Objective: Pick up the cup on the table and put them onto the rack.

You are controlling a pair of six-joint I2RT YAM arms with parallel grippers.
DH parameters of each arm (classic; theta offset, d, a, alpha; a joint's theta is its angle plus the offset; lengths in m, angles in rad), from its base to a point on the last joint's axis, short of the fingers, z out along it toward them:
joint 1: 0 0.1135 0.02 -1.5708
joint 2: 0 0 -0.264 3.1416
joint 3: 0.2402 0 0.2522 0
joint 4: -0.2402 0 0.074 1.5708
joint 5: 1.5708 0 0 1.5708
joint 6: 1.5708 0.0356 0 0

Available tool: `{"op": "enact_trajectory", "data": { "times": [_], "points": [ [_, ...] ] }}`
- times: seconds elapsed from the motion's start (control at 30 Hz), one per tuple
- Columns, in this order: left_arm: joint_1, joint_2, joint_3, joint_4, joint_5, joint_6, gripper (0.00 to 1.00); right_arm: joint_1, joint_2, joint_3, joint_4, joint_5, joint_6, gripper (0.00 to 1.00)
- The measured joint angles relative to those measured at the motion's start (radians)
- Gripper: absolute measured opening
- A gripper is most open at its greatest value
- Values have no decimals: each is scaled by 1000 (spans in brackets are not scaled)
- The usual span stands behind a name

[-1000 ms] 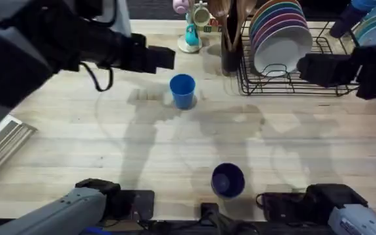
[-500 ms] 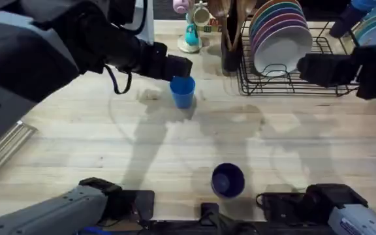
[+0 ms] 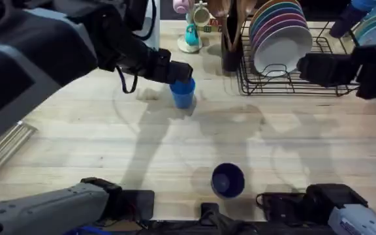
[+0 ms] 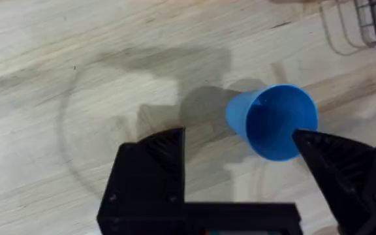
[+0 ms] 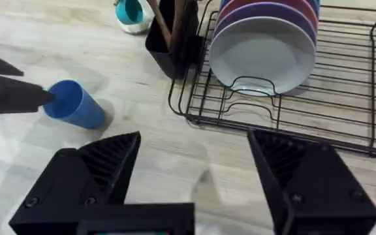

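Presently: left gripper (image 4: 240, 170) jaws spread wide; light blue cup (image 4: 274, 121) upright on table (image 3: 77, 130), just ahead, toward one finger. Right gripper (image 5: 194, 176) open, near rack (image 5: 344, 98), farther from cup.

No text, label, brand, number or sign can be read in any of the views.
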Motion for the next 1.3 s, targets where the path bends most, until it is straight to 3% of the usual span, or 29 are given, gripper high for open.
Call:
{"op": "enact_trajectory", "data": {
  "times": [0.13, 0.47, 0.63, 0.7, 0.8, 0.83, 0.9, 1.3],
  "points": [
    [0, 65, 0, 1, -44, -2, 975, 0, 0, 0, 0, 0, 0, 992],
    [0, 127, 0, 26, -66, -3, 942, 0, 0, 0, 0, 0, 0, 992],
    [0, 149, 0, 27, -67, -7, 733, 0, 0, 0, 0, 0, 0, 992],
    [0, 152, 0, 27, -68, -6, 492, 0, 0, 0, 0, 0, 0, 992],
    [0, 153, 0, 27, -67, -7, 280, 0, 0, 0, 0, 0, 0, 992],
    [0, 152, 0, 27, -67, -8, 166, 0, 0, 0, 0, 0, 0, 992],
    [0, 152, 1, 32, -53, -10, 59, 0, 0, 0, 0, 0, 0, 992],
    [0, 151, 6, 79, 41, -10, 42, 0, 0, 0, 0, 0, 0, 992]
  ]
}}
